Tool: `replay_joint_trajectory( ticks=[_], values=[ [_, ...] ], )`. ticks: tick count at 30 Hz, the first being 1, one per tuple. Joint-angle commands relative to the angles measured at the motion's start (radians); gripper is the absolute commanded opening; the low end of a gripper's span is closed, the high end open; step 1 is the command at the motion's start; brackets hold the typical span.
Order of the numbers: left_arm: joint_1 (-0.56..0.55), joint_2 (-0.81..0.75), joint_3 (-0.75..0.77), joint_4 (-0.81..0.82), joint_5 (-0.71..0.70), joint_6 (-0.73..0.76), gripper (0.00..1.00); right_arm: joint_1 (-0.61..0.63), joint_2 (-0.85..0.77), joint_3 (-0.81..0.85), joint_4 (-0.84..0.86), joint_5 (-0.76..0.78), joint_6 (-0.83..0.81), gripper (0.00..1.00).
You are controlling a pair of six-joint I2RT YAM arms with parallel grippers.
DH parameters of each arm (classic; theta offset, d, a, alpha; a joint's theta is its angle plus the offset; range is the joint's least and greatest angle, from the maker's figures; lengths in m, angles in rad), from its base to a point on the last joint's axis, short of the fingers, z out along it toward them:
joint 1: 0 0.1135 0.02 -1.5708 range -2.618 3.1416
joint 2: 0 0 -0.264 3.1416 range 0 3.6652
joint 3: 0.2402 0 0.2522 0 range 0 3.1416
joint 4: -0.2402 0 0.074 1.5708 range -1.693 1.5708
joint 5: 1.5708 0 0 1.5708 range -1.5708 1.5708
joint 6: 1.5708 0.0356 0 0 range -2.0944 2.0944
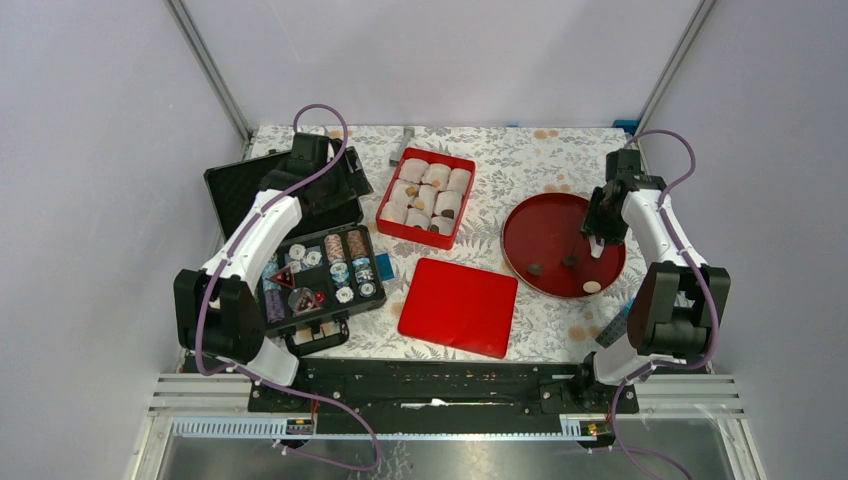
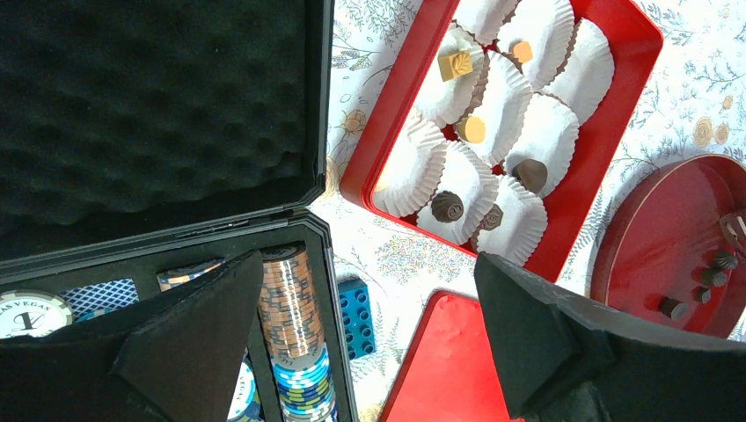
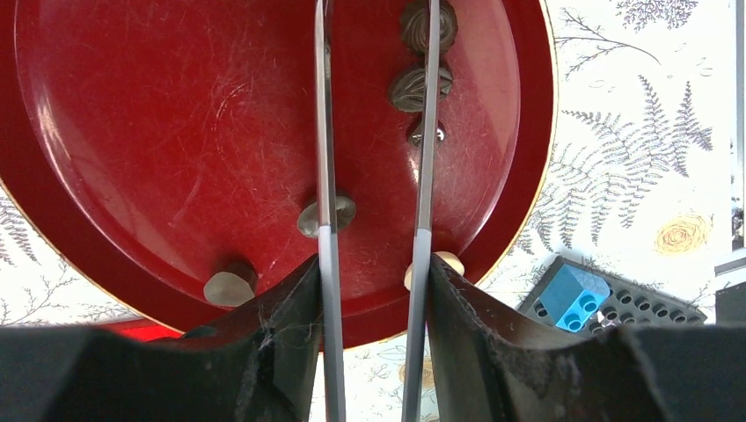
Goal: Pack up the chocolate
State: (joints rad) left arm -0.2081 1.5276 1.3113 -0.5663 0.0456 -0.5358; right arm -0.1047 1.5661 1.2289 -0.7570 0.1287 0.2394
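A red box (image 1: 462, 200) holds white paper cups, and several of them have a chocolate in them, such as a tan square (image 2: 455, 64) and a dark lump (image 2: 447, 206). More chocolates lie on the round red plate (image 1: 520, 225): a dark one (image 1: 535, 268), a pale one (image 1: 592, 287), a grey-brown one (image 3: 325, 215) and dark ones (image 3: 420, 83). My right gripper (image 1: 598, 238) (image 3: 374, 264) is over the plate and shut on metal tweezers (image 3: 325, 132). The tweezer tips are out of view. My left gripper (image 1: 330, 180) (image 2: 368, 259) is open and empty, above the case edge.
An open black case (image 1: 300, 275) of striped chips (image 2: 286, 299) stands at the left. A flat red lid (image 1: 458, 306) lies at the front centre. A blue brick (image 2: 356, 316) lies beside the case. Another blue brick (image 3: 572, 294) sits on a grey plate right of the round plate.
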Motion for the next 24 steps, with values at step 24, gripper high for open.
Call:
replay_joint_trajectory(
  ticks=[24],
  values=[
    [0.007,-0.037,-0.011,0.043,-0.011,-0.018,0.99,-0.007,-0.001,-0.027,0.07,-0.044,-0.038,0.31]
  ],
)
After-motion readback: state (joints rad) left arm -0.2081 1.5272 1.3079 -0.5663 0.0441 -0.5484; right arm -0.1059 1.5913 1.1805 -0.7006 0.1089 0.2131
